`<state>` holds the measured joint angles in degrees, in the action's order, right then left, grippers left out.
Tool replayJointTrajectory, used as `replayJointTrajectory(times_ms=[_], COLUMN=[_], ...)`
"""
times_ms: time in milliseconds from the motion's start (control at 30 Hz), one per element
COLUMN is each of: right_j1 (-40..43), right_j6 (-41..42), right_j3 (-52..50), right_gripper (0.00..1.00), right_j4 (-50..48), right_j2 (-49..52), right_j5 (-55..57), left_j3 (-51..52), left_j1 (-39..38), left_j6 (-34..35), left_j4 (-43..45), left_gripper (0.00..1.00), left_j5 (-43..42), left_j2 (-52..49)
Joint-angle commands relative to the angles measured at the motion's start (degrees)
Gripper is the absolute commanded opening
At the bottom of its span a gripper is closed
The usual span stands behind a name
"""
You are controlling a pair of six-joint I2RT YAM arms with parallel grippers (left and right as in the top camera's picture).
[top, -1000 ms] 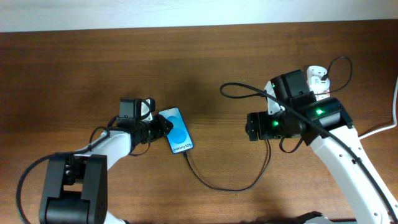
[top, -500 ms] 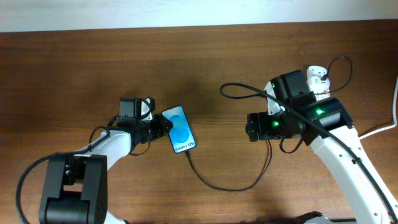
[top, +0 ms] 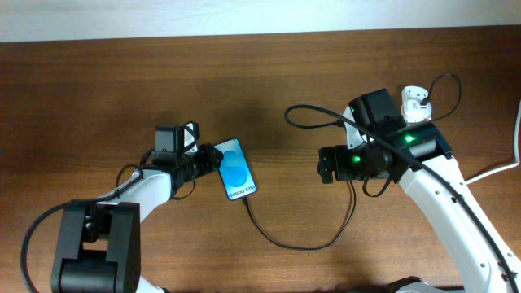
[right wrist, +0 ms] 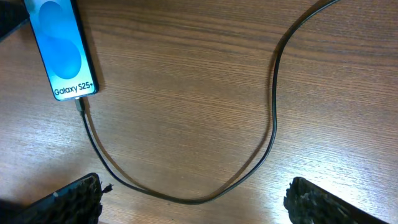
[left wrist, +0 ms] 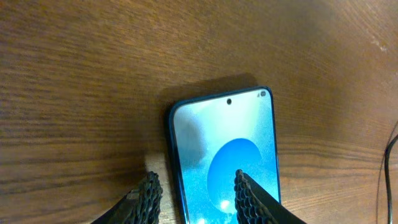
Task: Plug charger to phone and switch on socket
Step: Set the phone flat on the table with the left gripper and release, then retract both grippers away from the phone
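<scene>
The phone [top: 234,169] lies flat on the table with its blue screen up. It also shows in the left wrist view [left wrist: 224,149] and the right wrist view [right wrist: 64,50]. The charger's black cable [top: 301,246] runs from the phone's lower end, where its tip sits in the port [right wrist: 81,104], in a loop under the right arm. The white socket [top: 416,104], with the white plug adapter on it, peeks out behind the right arm and is mostly hidden. My left gripper [left wrist: 198,186] is open, with its fingertips either side of the phone's left edge. My right gripper [right wrist: 199,205] is wide open and empty above the cable loop.
A thick white cord [top: 503,167] runs off the right edge of the table. The right arm's own cable makes a loop [top: 297,115] left of it. Bare wooden table [top: 98,98] lies to the far left and at the front.
The phone has shifted slightly to the right with the left gripper at its edge. The right arm has moved a little lower.
</scene>
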<state>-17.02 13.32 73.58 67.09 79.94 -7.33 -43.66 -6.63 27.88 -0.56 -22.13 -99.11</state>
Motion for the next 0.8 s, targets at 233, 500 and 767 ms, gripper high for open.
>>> replayJointTrajectory(times_ms=[233,500,767], right_j1=[0.3,0.3,0.3], right_j6=[0.0,1.3,17.8], right_j3=[-0.3,-0.3,-0.3], right_gripper=[0.98,0.98,0.98], right_j4=[-0.4,0.6,11.0], right_j2=[0.2,-5.3,-33.1], right_j5=[0.5,0.5,16.0], left_j3=[0.3,0.2,0.2], left_j1=[-1.6,-1.6,-1.6], left_j6=[-0.1,-8.7,-14.7], left_j4=[5.7,-20.0,-52.1], left_gripper=[0.33,0.14,0.09], left_j5=[0.8,1.7,6.1], left_j2=[-0.2,35.3,73.2])
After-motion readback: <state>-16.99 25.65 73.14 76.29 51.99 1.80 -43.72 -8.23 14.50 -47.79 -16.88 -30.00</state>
